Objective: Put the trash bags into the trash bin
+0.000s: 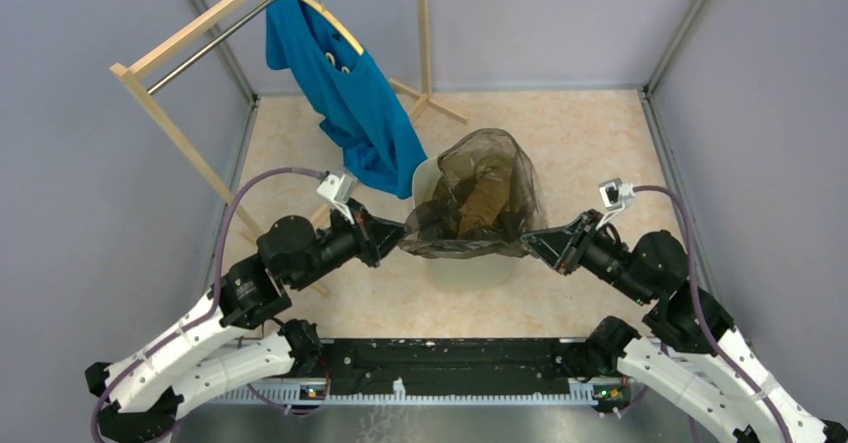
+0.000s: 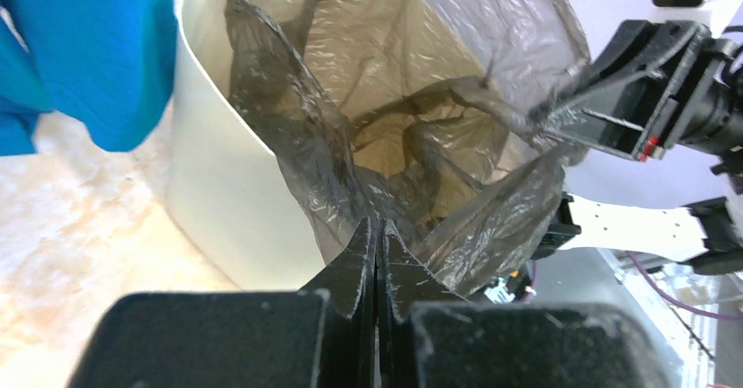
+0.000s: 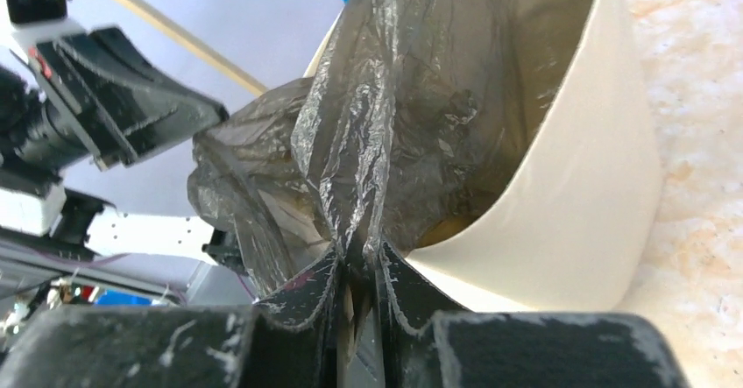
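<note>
The dark, see-through trash bag (image 1: 482, 195) is draped over the mouth of the cream trash bin (image 1: 468, 267) and balloons above its rim. My left gripper (image 1: 400, 235) is shut on the bag's left edge; in the left wrist view its jaws (image 2: 377, 230) press together on the film (image 2: 394, 99) beside the bin wall (image 2: 219, 204). At the bag's right edge, my right gripper (image 1: 528, 241) has its jaws (image 3: 359, 257) a little apart, with a fold of the bag (image 3: 368, 116) between them, above the bin's side (image 3: 578, 222).
A blue shirt (image 1: 350, 93) on a hanger hangs from the wooden clothes rack (image 1: 190, 38), its hem close to the bin's far left rim. Grey walls close in the left, back and right of the floor. The arm bases sit at the near edge.
</note>
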### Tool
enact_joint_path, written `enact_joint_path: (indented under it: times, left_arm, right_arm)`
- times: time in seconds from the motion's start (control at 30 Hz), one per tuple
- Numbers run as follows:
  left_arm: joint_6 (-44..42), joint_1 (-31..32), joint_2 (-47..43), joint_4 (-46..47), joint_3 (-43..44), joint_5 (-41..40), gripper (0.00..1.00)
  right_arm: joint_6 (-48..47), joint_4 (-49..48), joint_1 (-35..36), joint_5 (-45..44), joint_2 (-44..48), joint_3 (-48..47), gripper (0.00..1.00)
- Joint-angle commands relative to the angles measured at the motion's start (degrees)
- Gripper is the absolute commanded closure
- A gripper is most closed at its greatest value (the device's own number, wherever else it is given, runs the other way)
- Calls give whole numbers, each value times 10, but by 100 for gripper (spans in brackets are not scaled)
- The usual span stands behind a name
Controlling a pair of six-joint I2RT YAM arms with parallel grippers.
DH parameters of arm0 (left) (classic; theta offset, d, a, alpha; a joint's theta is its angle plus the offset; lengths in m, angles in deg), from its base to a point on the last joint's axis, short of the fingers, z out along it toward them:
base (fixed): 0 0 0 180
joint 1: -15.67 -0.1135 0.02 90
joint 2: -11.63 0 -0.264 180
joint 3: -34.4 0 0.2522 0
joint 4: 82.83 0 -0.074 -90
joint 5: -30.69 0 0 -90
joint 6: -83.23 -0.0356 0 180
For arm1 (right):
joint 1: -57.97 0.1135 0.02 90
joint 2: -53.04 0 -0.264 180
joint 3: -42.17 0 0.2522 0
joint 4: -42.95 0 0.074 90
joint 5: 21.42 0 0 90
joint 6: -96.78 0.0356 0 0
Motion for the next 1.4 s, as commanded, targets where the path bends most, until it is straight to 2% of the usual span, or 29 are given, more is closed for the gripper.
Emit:
enact_joint_path:
  times: [0.0, 0.1, 0.23, 0.4, 0.67, 0.9, 0.93, 1.0, 1.13, 1.2, 1.3, 1.37]
  left_arm:
    - [40, 0, -51, 86, -69, 38, 100]
    - [64, 0, -68, 96, -112, 43, 100]
    - [88, 0, -71, 73, -142, 79, 100]
    - [106, 0, -76, 89, -174, 85, 100]
    - [135, 0, -36, 143, -212, 53, 100]
    - [150, 0, 19, 129, -190, -31, 100]
    - [154, 0, 21, 129, -192, -38, 100]
    - [158, 0, 23, 130, -197, -42, 100]
    - [157, 0, 22, 99, -191, -43, 100]
    - [153, 0, 15, 66, -180, -49, 87]
    - [137, 0, -7, -2, -155, -66, 68]
    - [117, 0, -29, -62, -131, -90, 59]
  right_arm:
    - [21, 49, 1, -64, -4, -40, 90]
    - [36, 60, 0, -67, -13, -40, 100]
    - [45, 86, 1, -79, -10, -38, 100]
    - [27, 131, 0, -117, -5, -32, 100]
    - [-47, 123, 0, -208, -38, -15, 100]
    - [-95, 39, 1, -253, -80, 36, 97]
    - [-99, 21, 0, -256, -84, 53, 94]
    - [-106, 2, 1, -249, -90, 70, 81]
    - [-113, 60, 0, -244, -87, 22, 61]
    - [-115, 98, 0, -231, -72, -17, 50]
    - [-114, 151, 1, -221, -47, -76, 39]
    - [-118, 178, 0, -235, -37, -115, 37]
